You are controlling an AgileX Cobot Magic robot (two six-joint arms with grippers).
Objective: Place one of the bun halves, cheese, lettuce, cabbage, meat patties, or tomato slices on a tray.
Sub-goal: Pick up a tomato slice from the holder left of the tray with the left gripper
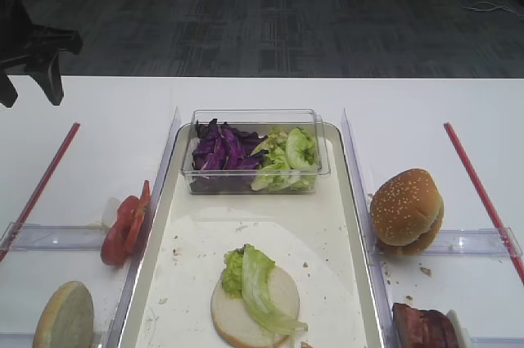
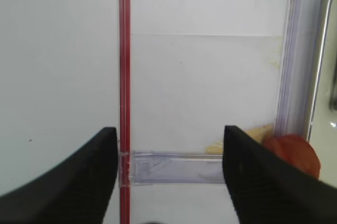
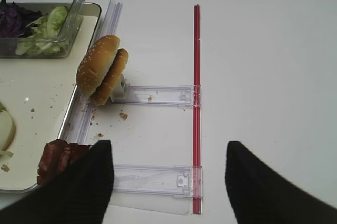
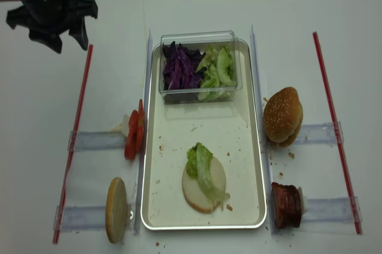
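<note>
My left hand point(image 4: 59, 36) hangs over the far left of the counter point(image 1: 106, 110), fingers spread wide apart with nothing between them. My right hand point(image 3: 166, 182) hovers over the near right of the counter, fingers likewise apart and empty.

The tray point(image 4: 155, 206) already carries a bun half point(image 4: 203, 183), cut face up, with a strip of lettuce point(image 4: 203, 170) draped across it. A clear tub point(image 4: 200, 66) at the tray's far end holds cabbage point(image 4: 179, 66) and more lettuce side by side.

I judge the next layer to be a tomato slice, since the left hand's wrist view already shows the tomato slices point(image 2: 292, 153) at its lower right edge.

Procedure:
1. The slices point(image 4: 133, 137) stand on edge against a clear holder, just outside the tray's left rim. Bring the left hand nearer and to the right until it is centred over them.
2. Align the fingers to close on the flat faces of the outermost slice only.
3. Descend without striking the tray rim or the red rail point(image 4: 77, 122).
4. Close gently; the slice looks soft and may be slippery.
5. Lift clear, carry over the rim, and release flat on the lettuce.
</note>
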